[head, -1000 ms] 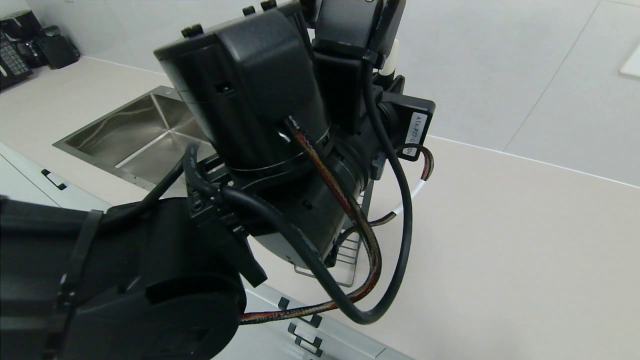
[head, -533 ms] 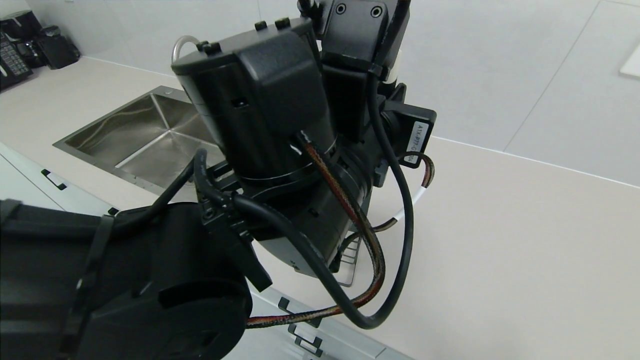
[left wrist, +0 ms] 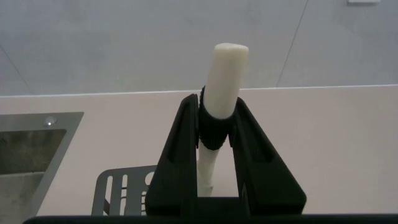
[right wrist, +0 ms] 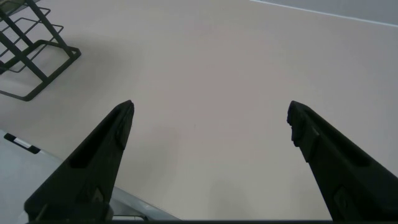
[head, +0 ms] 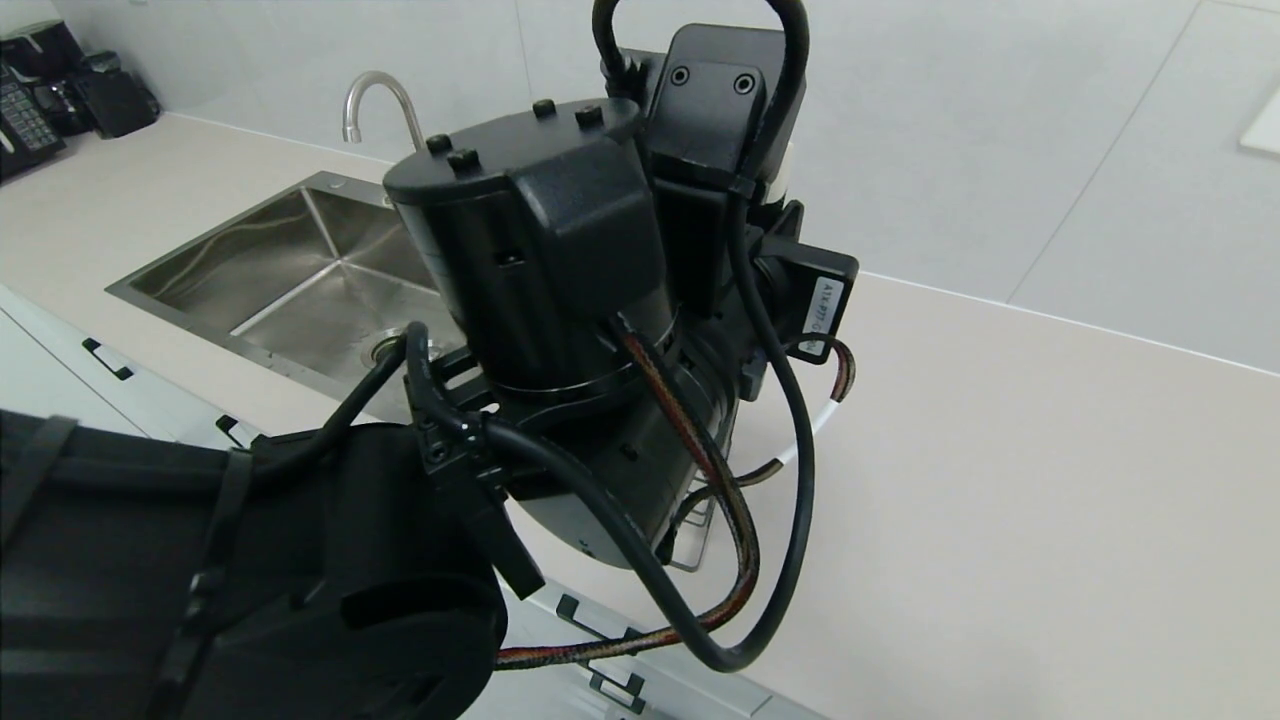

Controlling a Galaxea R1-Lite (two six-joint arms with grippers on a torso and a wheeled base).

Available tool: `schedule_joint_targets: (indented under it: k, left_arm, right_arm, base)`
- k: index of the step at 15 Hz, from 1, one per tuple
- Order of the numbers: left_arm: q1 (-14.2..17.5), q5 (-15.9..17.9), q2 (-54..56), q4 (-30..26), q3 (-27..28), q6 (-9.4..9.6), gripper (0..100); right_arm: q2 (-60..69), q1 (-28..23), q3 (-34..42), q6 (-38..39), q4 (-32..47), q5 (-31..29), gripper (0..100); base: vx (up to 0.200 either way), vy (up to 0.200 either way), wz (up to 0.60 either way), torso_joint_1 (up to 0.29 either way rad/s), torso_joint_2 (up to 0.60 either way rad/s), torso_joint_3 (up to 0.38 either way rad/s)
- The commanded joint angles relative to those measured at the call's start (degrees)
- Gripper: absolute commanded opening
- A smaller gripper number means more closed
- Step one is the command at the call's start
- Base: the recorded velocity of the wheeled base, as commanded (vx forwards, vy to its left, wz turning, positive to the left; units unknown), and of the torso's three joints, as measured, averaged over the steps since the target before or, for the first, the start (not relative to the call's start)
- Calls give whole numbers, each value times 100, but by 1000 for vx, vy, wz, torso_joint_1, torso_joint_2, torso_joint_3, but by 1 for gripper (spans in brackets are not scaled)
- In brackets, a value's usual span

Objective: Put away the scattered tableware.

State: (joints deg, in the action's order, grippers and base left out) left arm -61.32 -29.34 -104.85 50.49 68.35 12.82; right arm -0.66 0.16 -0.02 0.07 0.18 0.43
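My left gripper (left wrist: 217, 121) is shut on a cream-white cylindrical utensil handle (left wrist: 227, 68), which stands upright between its black fingers. Below it sits a dark slotted utensil rack (left wrist: 121, 186) on the beige counter. In the head view the left arm's wrist fills the middle, and a bit of the white handle (head: 787, 110) peeks out behind it. A corner of the wire rack (head: 700, 525) shows under the arm. My right gripper (right wrist: 211, 124) hangs open over bare counter with nothing between its fingers.
A steel sink (head: 270, 270) with a curved faucet (head: 375, 95) lies to the left of the rack. The rack's dark frame (right wrist: 37, 56) is off to one side of the right gripper. Beige counter (head: 1050, 480) stretches to the right. Black appliances (head: 60, 80) stand far left.
The left arm's wrist has sunk and shifted right in the head view, uncovering the faucet. The sink and counter have stayed in place.
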Motion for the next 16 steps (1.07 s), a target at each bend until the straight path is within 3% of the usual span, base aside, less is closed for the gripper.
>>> schedule_joint_targets:
  k: [1, 6, 16]
  left_arm:
    - [15, -1, 0, 4, -15, 1, 0]
    - [103, 43, -53, 40, -41, -8, 0]
    - [270, 157, -141, 268, -410, -219, 0]
  right_arm:
    - [-4, 2, -6, 1, -1, 1, 100]
    - [-4, 2, -6, -7, -1, 1, 100]
    - [-4, 2, -6, 1, -1, 1, 100]
  base:
    - [0, 0, 0, 0, 0, 0]
    - [0, 0, 0, 0, 0, 0]
    - [0, 0, 0, 0, 0, 0]
